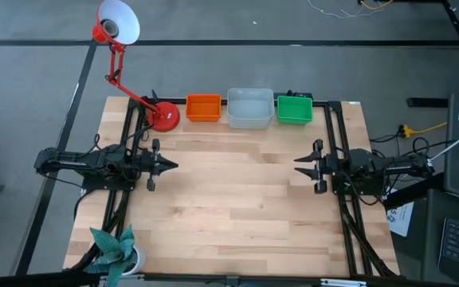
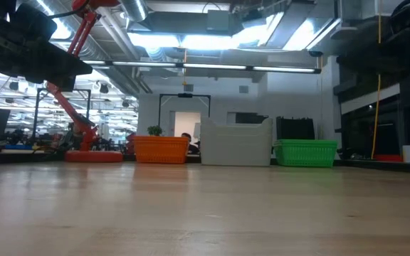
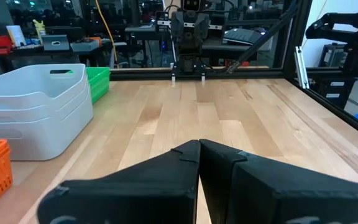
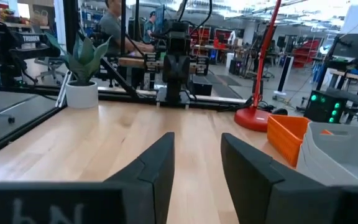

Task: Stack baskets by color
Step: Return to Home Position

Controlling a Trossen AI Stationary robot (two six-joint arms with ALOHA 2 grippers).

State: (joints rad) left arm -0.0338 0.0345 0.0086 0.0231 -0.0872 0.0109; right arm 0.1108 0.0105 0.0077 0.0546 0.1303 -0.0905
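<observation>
Along the table's far edge stand three baskets or stacks in a row, resting on their bases: the orange baskets (image 1: 203, 108) on the left, the pale grey baskets (image 1: 250, 108) in the middle, the green baskets (image 1: 294, 109) on the right. My left gripper (image 1: 174, 166) hovers at the table's left side, shut and pointing level toward the right. My right gripper (image 1: 298, 166) hovers at the table's right side, open, pointing level toward the left. Neither is near the baskets. The grey baskets (image 3: 36, 109) are nested one in another in the left wrist view.
A red desk lamp stands with its round base (image 1: 164, 117) just left of the orange baskets. A potted plant (image 1: 118, 251) sits at the near left corner. The wooden table (image 1: 229, 207) between the two grippers is bare.
</observation>
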